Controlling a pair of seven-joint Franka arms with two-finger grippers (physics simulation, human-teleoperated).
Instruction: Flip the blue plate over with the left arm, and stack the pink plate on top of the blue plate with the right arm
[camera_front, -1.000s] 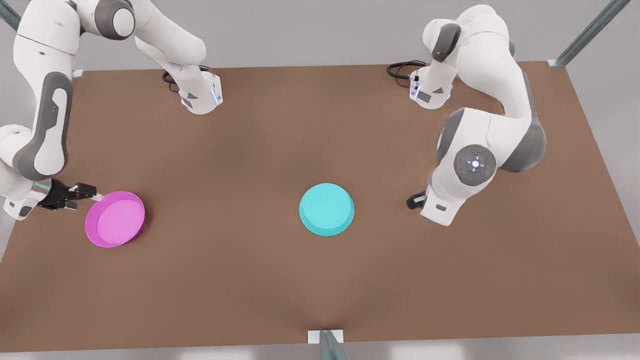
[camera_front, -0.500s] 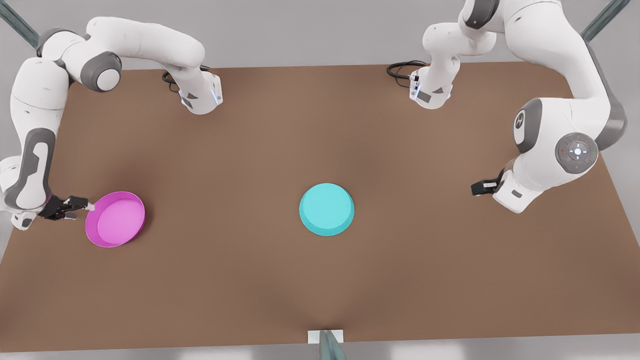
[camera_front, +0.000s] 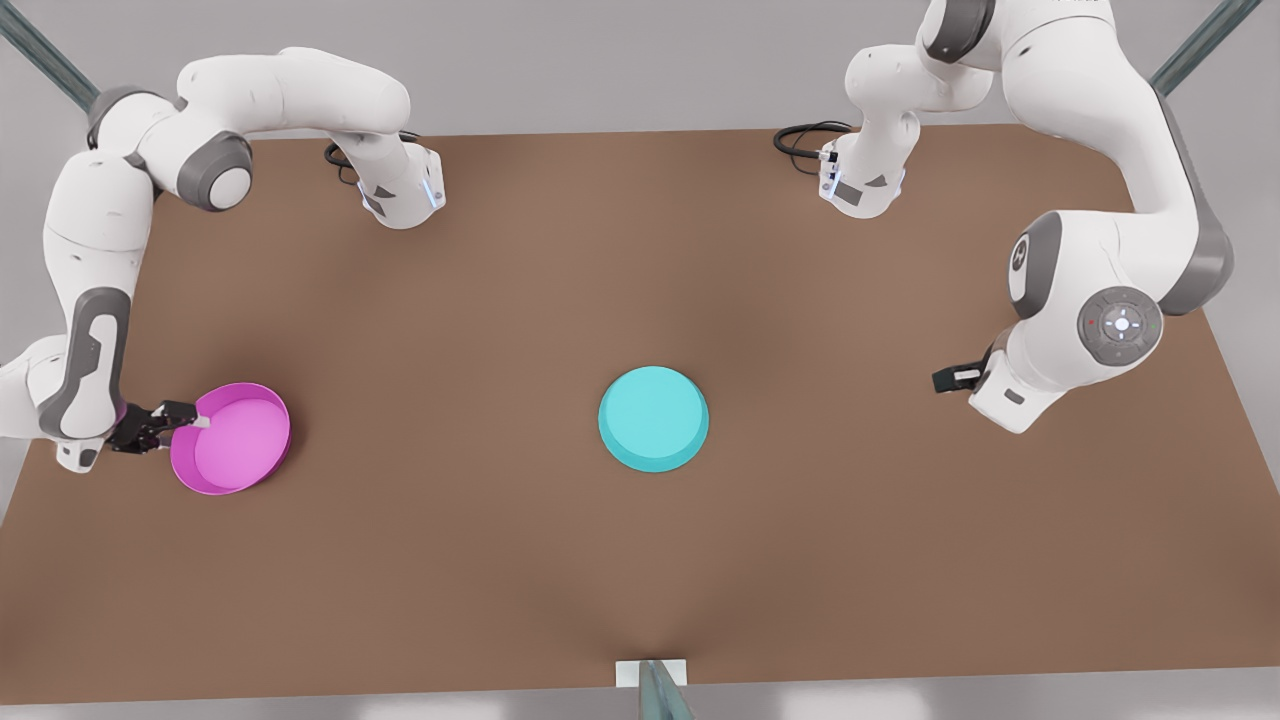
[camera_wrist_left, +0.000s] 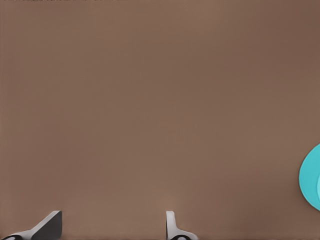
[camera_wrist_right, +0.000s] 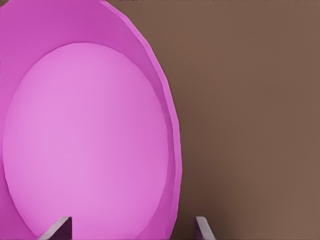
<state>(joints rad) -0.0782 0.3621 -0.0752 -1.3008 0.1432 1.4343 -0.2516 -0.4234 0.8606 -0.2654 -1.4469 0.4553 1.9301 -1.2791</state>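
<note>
Since a moment ago the right end effector (camera_front: 185, 423) has been closing in on the pink plate (camera_front: 231, 438) at the front view's left, its open fingers now straddling the near rim without gripping, while the left end effector (camera_front: 950, 378) is idling open and empty, well apart from the blue plate (camera_front: 654, 418), which is lying base-up mid-table. Judging by this, flipping is done and pickup is coming next. The brown table (camera_front: 640, 560) is sitting bare against grey surroundings with metal struts.

A simulated robot lab; bare brown table (camera_front: 560, 560), grey surround.
</note>
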